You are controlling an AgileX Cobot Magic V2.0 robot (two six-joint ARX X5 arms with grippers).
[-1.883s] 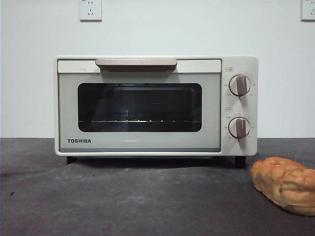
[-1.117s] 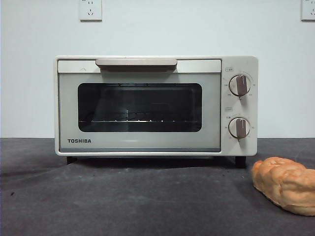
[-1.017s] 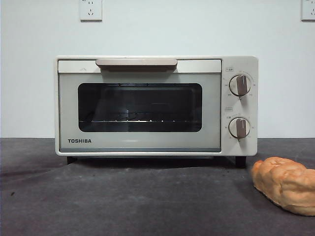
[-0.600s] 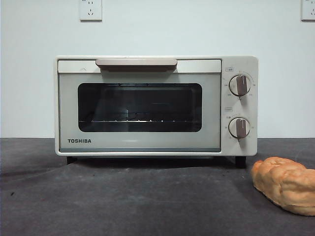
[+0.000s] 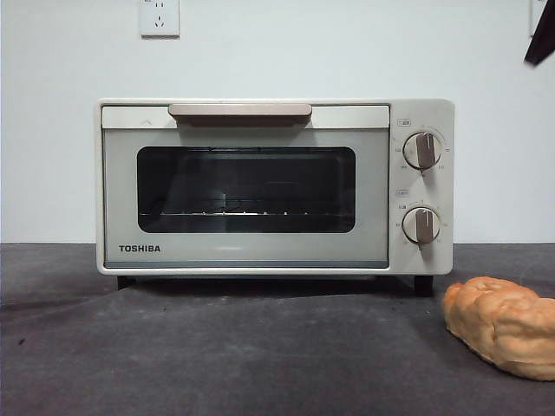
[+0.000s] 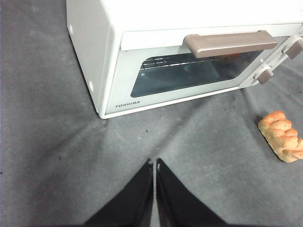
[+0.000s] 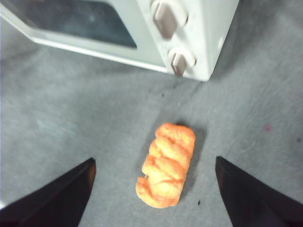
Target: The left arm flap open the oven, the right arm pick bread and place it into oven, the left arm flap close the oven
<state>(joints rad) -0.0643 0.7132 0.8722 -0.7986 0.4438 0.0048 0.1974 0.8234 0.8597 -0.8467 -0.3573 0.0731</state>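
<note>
A cream-white boxy oven [image 5: 275,186] fills the middle of the front view, standing on a dark grey cloth-covered table [image 5: 217,355]. Its door is shut. Through the dark glass window [image 5: 246,189] a thin wire rack [image 5: 243,212] runs across the inside; nothing can be seen lying on it. A flat beige-brown bar handle [image 5: 240,111] sits along the door's top edge, and two round knobs [image 5: 421,150] are stacked on the panel at the right. The word TOSHIBA is printed at the door's lower left.

The bread [image 5: 503,326], a lumpy golden-orange loaf with a bumpy, braided-looking crust, lies on the table in the lower right corner of the front view, in front of the oven and apart from it.

In the left wrist view the left gripper [image 6: 155,163] has its two smooth black jaws pressed together, above bare table in front of the oven.

In the right wrist view the right gripper [image 7: 155,163] hangs above the bread with its jaws spread wide apart, one on each side of the loaf, not touching it. A black tip [image 5: 542,39] shows at the front view's upper right corner
</note>
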